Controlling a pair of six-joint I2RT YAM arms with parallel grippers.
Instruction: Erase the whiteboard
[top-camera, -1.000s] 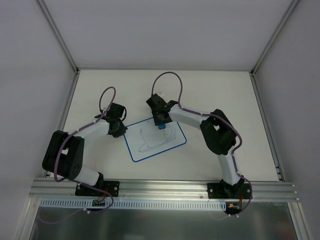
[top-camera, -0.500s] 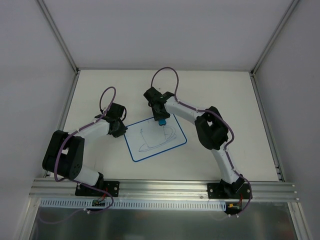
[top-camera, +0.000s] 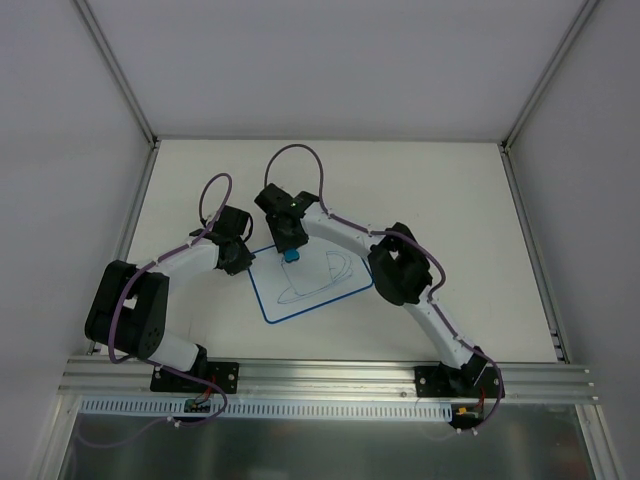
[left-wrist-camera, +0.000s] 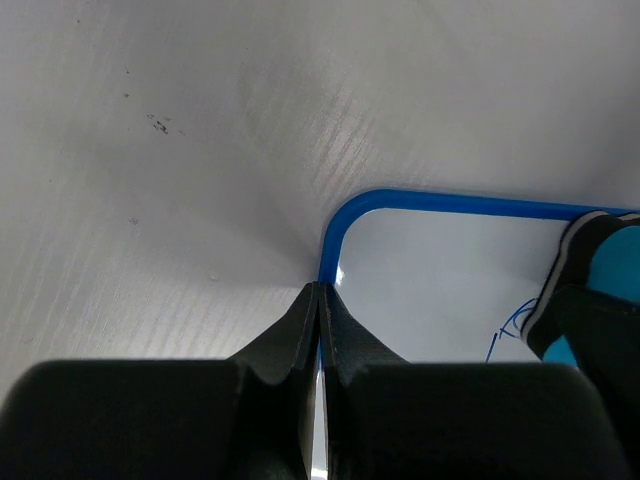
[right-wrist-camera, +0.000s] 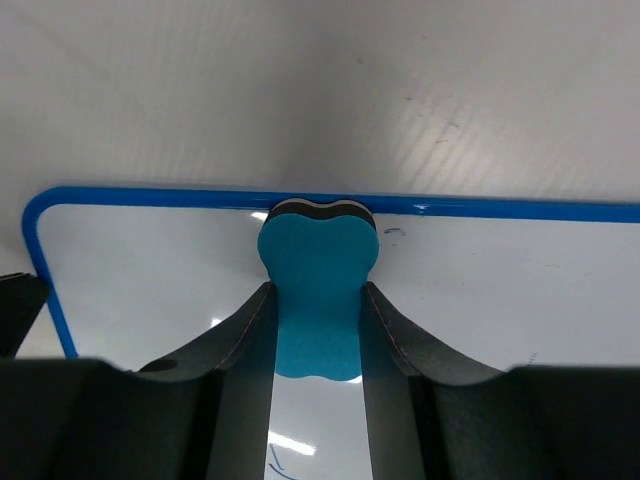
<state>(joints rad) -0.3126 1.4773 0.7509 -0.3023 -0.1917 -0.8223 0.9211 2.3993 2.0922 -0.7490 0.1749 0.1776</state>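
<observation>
The whiteboard (top-camera: 290, 308), white with a thin blue border, lies flat on the table between the arms. Thin blue drawing lines (top-camera: 338, 268) remain on it. My right gripper (top-camera: 291, 248) is shut on a bright-blue eraser (top-camera: 291, 257), which sits on the board near its far left corner. In the right wrist view the eraser (right-wrist-camera: 318, 285) is clamped between both fingers, its tip at the board's far border (right-wrist-camera: 150, 196). My left gripper (left-wrist-camera: 320, 292) is shut with nothing in it, its tips pressed on the blue border at the whiteboard's (left-wrist-camera: 440, 270) rounded corner. The eraser (left-wrist-camera: 612, 272) shows at that view's right edge.
The board rests on a white tabletop (top-camera: 440, 190) fenced by grey walls and a metal rail (top-camera: 330, 378) at the near edge. Both arms reach over the table's middle, with cables looping above the wrists. My left gripper's dark finger (right-wrist-camera: 15, 310) shows at the right wrist view's left edge.
My right gripper has slid the eraser leftward along the board's far edge, towards the left gripper. The drawing's left part looks thinner. The left arm has not moved.
</observation>
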